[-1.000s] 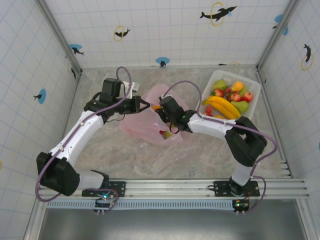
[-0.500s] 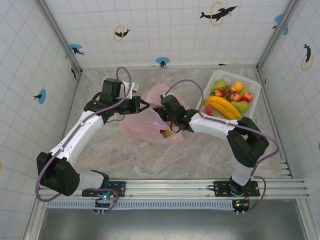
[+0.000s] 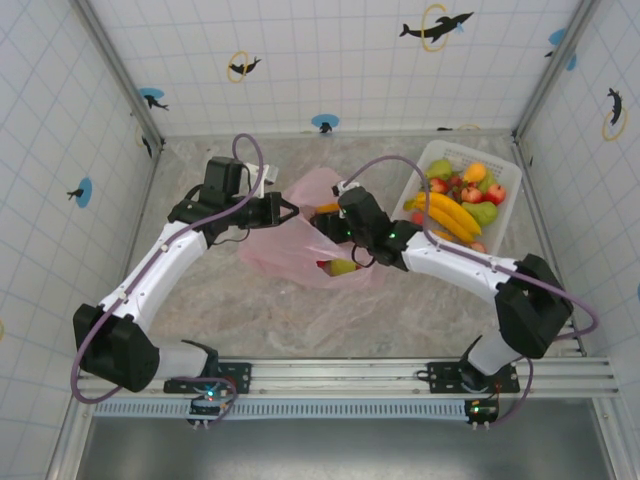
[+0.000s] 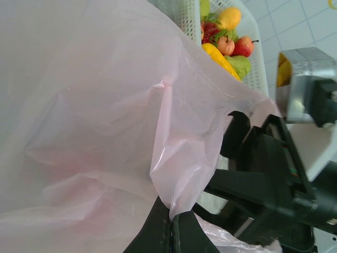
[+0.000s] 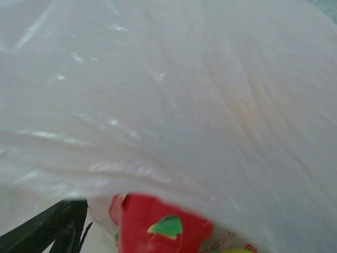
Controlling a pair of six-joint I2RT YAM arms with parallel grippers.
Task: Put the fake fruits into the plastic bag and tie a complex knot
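We see the pink plastic bag point(image 3: 285, 250) beside the white basket point(image 3: 432, 158), which holds bananas point(image 3: 447, 212) and other fake fruits point(image 3: 470, 192). A strawberry point(image 5: 152, 229) lies inside the bag. Our left gripper point(image 4: 171, 232) pinches its rim; our right gripper point(image 3: 332, 232) sits wide open at its mouth.

Your plastic bag point(image 3: 285, 250) lies crumpled on the tabletop point(image 3: 400, 320). It is thin, translucent pink, with one fold of its rim lifted and pinched in the left claw point(image 4: 171, 232). Through the bag's opening you can see a red fruit point(image 5: 158, 224) with a green patch and a yellow-green one point(image 3: 343, 267) beside it. The other fake fruits point(image 3: 455, 195), among them bananas, apples and a pear, are heaped in the white basket point(image 4: 187, 18) to the bag's right.
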